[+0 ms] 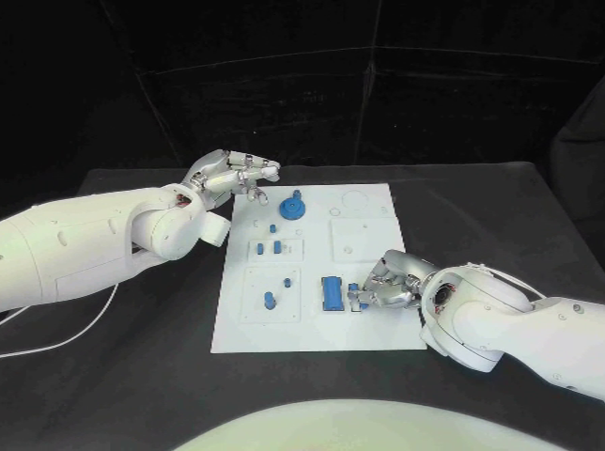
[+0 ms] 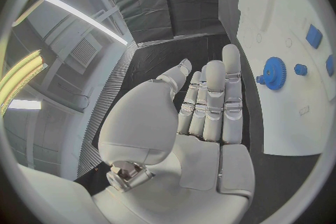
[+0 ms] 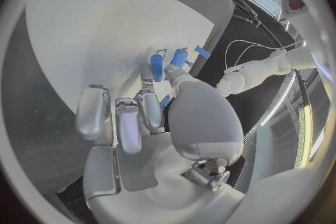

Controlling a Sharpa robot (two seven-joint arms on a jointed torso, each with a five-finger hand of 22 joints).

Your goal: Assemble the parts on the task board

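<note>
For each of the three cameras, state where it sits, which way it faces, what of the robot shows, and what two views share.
Head view: on the robot's head, looking down at the task board; both arms enter.
Left wrist view: behind the left hand, facing past its straight fingers to the board's edge.
Right wrist view: behind the right hand, facing down at the board.
Shared: the blue gear shows in head and left wrist views.
</note>
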